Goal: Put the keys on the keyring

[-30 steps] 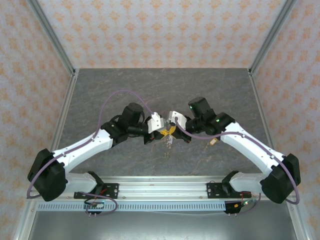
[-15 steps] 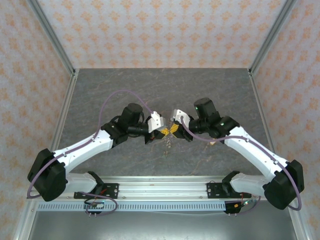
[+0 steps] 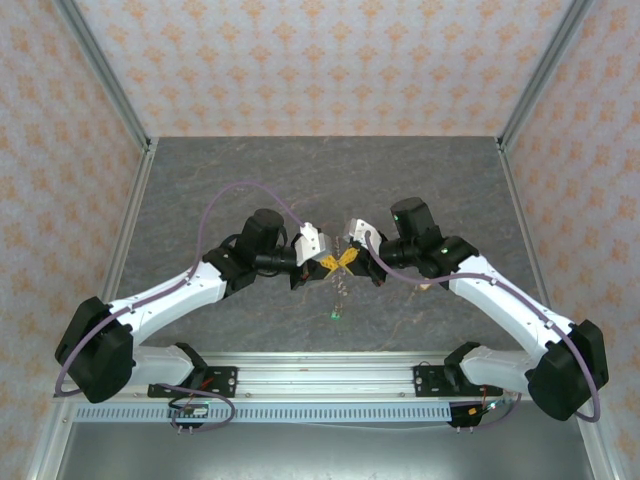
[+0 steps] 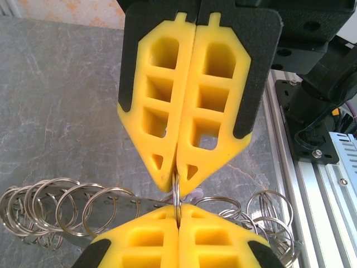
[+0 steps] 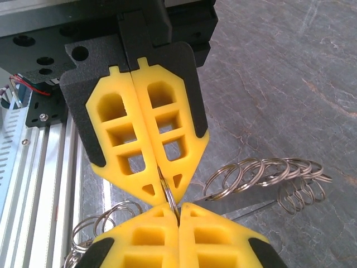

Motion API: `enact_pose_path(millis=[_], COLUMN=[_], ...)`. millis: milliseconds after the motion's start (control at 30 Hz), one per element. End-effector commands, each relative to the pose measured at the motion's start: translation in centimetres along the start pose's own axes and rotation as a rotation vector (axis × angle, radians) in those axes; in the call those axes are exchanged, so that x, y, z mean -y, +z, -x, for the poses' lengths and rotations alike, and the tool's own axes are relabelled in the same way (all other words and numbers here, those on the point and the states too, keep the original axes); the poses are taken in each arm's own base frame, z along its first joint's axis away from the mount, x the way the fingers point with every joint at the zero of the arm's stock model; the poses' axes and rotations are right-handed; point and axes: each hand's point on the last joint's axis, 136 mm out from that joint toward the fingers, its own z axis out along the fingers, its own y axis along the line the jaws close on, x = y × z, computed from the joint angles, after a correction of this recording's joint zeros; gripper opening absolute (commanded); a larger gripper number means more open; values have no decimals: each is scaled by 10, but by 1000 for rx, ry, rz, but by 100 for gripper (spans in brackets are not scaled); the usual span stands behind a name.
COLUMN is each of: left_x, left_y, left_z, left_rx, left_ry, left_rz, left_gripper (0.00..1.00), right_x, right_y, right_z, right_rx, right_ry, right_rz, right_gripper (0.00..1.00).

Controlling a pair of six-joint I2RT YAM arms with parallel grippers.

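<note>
The left gripper [image 3: 333,262] and right gripper [image 3: 351,258] meet tip to tip over the table's [image 3: 200,190] middle, one ring of the keyring [image 3: 339,286] between both. Its tag [image 3: 336,314] hangs nearer the arm bases

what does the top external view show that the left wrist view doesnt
Top external adds: the left arm and right arm whole, and the keyring as a thin strand trailing from the fingertips toward a small green tag.
Left wrist adds: many silver split rings strung along a flat metal strip, and one thin ring pinched edge-on.
Both: the left gripper and right gripper, shut, tip to tip over the grey table.
</note>
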Motion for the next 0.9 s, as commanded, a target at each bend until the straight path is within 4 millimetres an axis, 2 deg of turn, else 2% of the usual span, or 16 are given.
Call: enact_pose_path(millis=[0,67,167,667,767,867], left_x=[4,0,-3,-4,-3,-1], left_y=[-9,-9,-8,-2,-1,-1], left_z=[24,20,14,11,11,12], left_rx=[72,46,-7,-49,-48,-46], left_ry=[65,68,79,91,93,95], left_rz=[0,25,41,31,24,16], left_gripper=[6,11,13,14,10,0], right_x=[0,0,-1,-10,-9,-9], right_y=[-5,-6,-7,-3,2,2], right_z=[13,16,18,27,23,23], right_rx=[46,43,35,-13,-46,-42], right_ry=[-36,-39,-47,-80,-80,-83], right_rz=[3,5,8,19,25,21], right_gripper=[0,0,0,0,0,0])
